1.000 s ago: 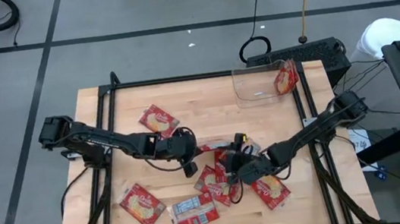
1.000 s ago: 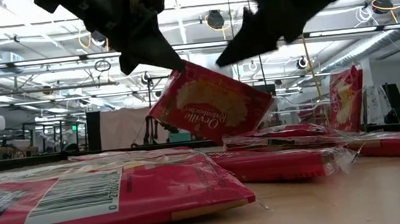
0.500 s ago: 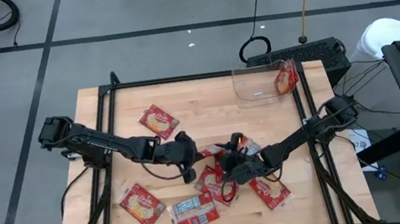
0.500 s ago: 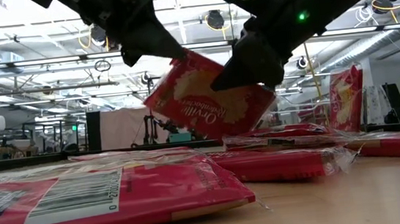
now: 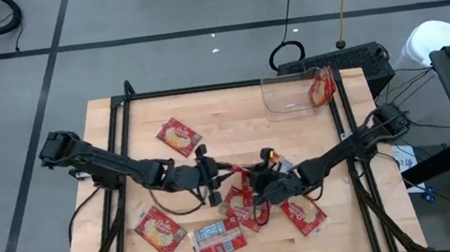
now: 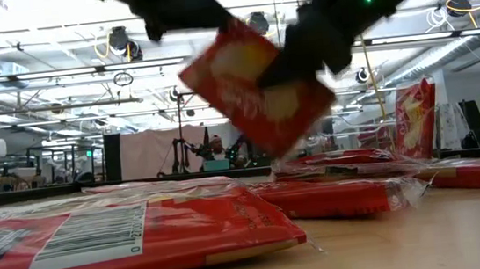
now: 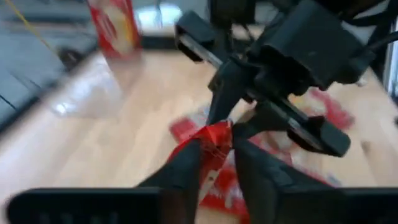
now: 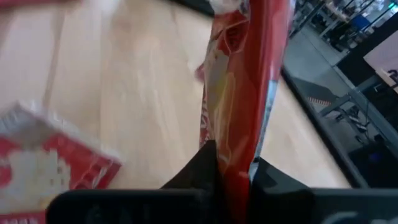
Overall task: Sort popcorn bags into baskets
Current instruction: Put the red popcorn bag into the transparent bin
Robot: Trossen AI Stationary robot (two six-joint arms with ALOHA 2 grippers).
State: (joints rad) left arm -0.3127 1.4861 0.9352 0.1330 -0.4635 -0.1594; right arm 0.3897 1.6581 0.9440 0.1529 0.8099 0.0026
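Hidden or unclear: in the low view the lifted popcorn bag (image 6: 256,93) is blurred and its print cannot be read; both grippers are cut off there by the upper edge. In the high view the fingertips of both arms are lost among dark links and red packets at mid-table.

Right gripper (image 8: 231,163): its two dark fingers are seen clamped on the edge of the lifted popcorn bag (image 8: 239,81), which stands edge-on straight out from between them. In the high view this gripper (image 5: 260,187) is placed over the middle of the table.

Left gripper (image 7: 216,158): its fingers are seen slightly apart, with a crumpled red corner of the bag (image 7: 214,142) between them; whether that corner is touched cannot be told. The right arm's gripper body (image 7: 280,74) is seen just beyond the fingertips. In the high view it (image 5: 211,179) is close beside the right gripper.

Clear plastic bin (image 5: 290,94): set at the table's far right corner, well apart from both sets of fingers. One red packet (image 5: 321,87) is held in it, leaning upright against its right wall; the same packet (image 6: 415,118) is seen standing in the low view.

Loose packets: a cluster (image 5: 240,210) is spread flat on the wooden table (image 5: 143,162) beneath the fingers, one of them (image 5: 220,238) showing a white label panel. A single packet (image 5: 178,135) lies apart, beyond the left arm.

Foreground: a barcode-side packet (image 6: 118,239) is laid flat nearest the low camera.
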